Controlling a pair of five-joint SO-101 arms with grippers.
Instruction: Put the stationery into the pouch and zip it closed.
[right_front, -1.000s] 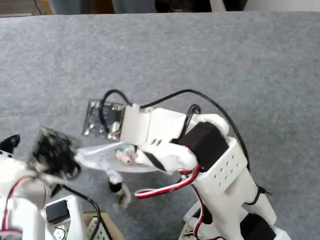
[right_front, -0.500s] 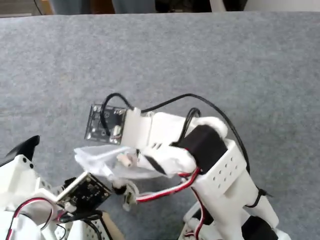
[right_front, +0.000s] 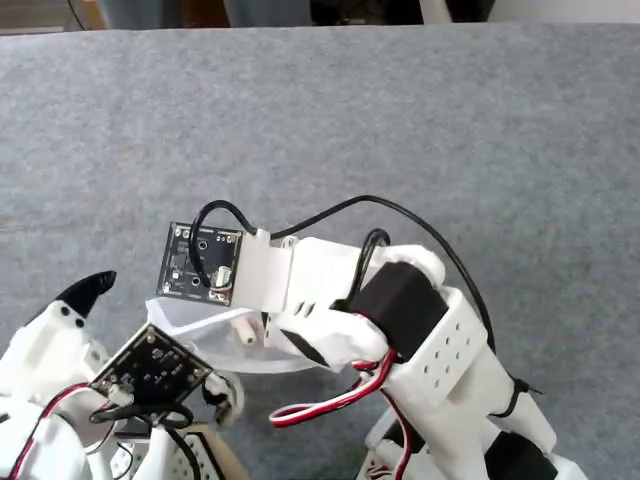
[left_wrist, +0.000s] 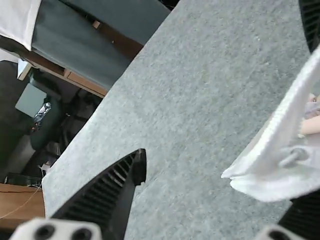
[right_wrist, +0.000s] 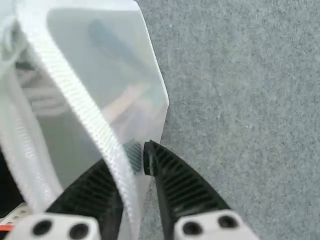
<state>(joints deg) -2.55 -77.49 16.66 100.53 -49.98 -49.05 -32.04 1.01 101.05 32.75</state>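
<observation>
The pouch (right_front: 205, 328) lies low on the grey table (right_front: 420, 130), its long axis running across from side to side and tipped only slightly. Its narrow left end points at the left arm, and its other end is tucked under the right arm's wrist. Through the wrist camera the right gripper (right_wrist: 132, 160) has its jaws pinched together on the pouch (right_wrist: 100, 90), right at the white zip tape (right_wrist: 75, 95). Stationery (right_wrist: 107, 42) shows through the cloudy wall as a dark pen-like shape with something paler below it.

The left gripper (left_wrist: 215, 200) is off the pouch with its jaws wide apart, one black finger (left_wrist: 110, 195) out over bare table. The pouch's end (left_wrist: 270, 170) lies between the jaws, untouched, with a small pull tab (left_wrist: 292, 159) near its tip.

A second ago the left arm's wrist hung right over the pouch's left end. It has since swung back toward the near edge and a little to the right. The right arm has come a touch closer to the near edge too, and the pouch has come with it, keeping the same side-to-side lie.
</observation>
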